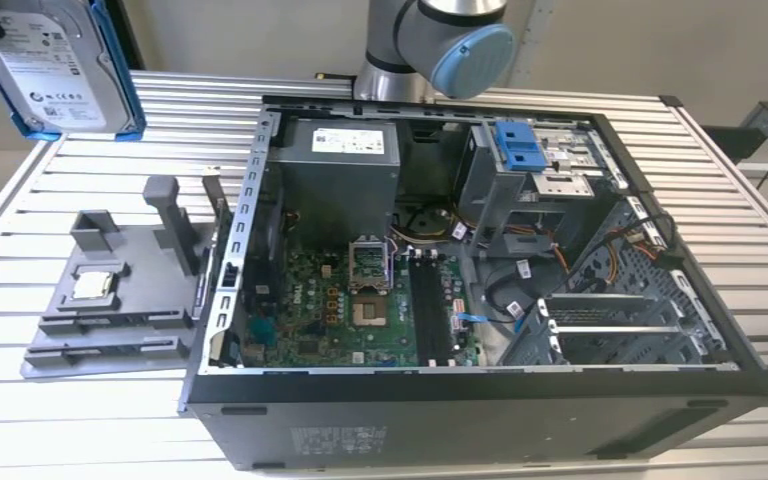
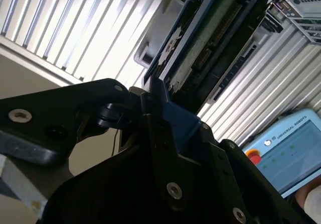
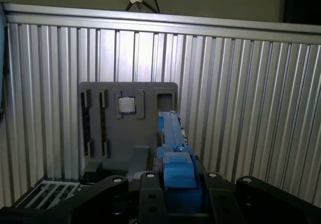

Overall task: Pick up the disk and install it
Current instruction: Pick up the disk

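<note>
Black fingers [image 3: 150, 196] clamp the disk [image 3: 173, 143] — well above the grey fixture [image 3: 128, 133].

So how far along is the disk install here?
Pickup looks done: the silver-grey hard drive in its blue carrier rail is clamped in the end effector, held clear of the grey plastic holder. Installation remains: it is not yet in the open computer case.

One disk [image 1: 53, 62], one case [image 1: 491, 405], one chip [image 1: 91, 285]
</note>
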Robot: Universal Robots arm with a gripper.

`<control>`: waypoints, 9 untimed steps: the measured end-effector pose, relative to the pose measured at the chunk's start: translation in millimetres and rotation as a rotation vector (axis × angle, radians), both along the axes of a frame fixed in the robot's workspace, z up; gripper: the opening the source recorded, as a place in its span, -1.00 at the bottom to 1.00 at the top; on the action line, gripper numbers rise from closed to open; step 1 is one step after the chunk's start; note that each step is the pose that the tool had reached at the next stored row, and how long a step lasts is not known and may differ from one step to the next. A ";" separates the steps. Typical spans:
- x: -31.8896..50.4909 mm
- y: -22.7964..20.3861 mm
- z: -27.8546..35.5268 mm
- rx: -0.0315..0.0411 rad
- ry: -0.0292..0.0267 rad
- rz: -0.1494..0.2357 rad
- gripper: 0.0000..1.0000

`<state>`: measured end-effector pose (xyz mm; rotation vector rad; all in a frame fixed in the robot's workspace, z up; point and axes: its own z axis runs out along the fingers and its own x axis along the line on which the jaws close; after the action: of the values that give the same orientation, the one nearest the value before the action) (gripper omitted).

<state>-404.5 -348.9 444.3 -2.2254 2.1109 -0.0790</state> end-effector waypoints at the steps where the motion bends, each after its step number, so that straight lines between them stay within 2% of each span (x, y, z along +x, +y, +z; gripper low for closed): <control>1: 0.0 0.0 0.0 0.0000 0.0001 0.000 -1.00; 9: 0.0 0.0 0.2 -0.0001 0.0005 0.000 -1.00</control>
<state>-404.5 -348.9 444.4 -2.2257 2.1112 -0.0786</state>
